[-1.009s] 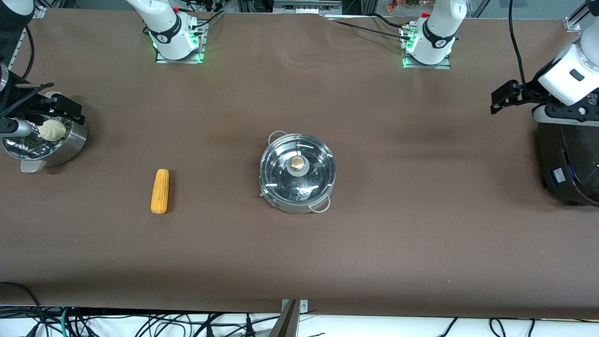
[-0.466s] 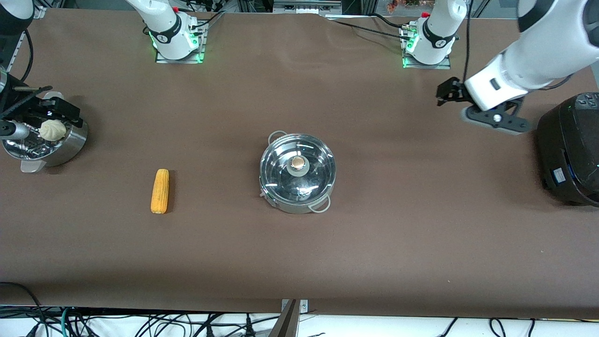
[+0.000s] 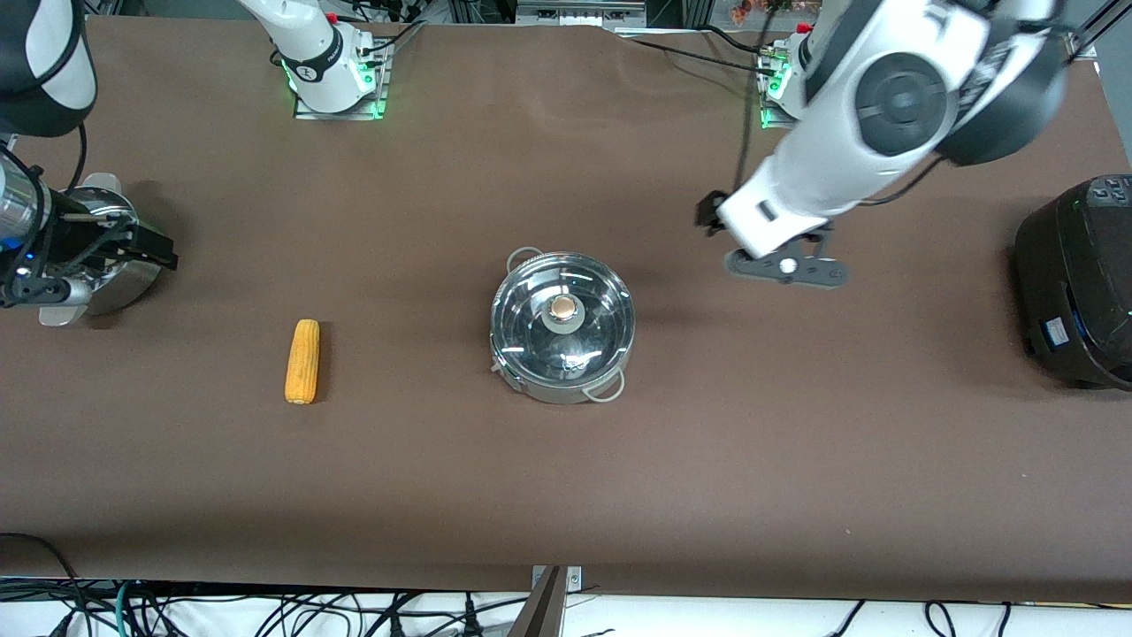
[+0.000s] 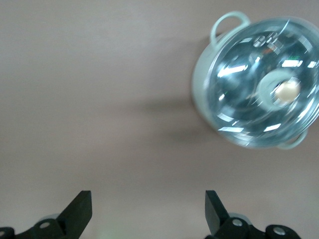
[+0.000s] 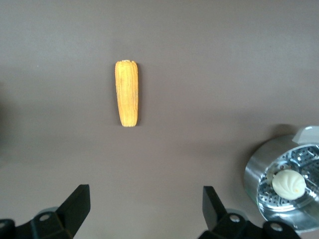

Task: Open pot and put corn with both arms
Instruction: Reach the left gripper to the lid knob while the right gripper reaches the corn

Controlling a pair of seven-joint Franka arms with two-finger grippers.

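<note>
The steel pot (image 3: 562, 329) stands at the table's middle with its glass lid and copper knob (image 3: 563, 308) on; it also shows in the left wrist view (image 4: 256, 82). The yellow-orange corn (image 3: 302, 361) lies on the table toward the right arm's end and shows in the right wrist view (image 5: 126, 93). My left gripper (image 3: 710, 212) (image 4: 147, 206) is open and empty, over bare table beside the pot toward the left arm's end. My right gripper (image 3: 141, 246) (image 5: 144, 204) is open and empty, over the edge of the steamer basket, apart from the corn.
The perforated steamer basket (image 3: 119, 285) sits at the right arm's end; its white bun (image 5: 289, 183) shows only in the right wrist view. The big black cooker (image 3: 1074, 283) stands at the left arm's end. Cables hang below the table's front edge.
My left arm has swung from over the black cooker toward the pot. My right gripper has shifted a little over the steamer basket toward the corn, now hiding the bun in the front view.
</note>
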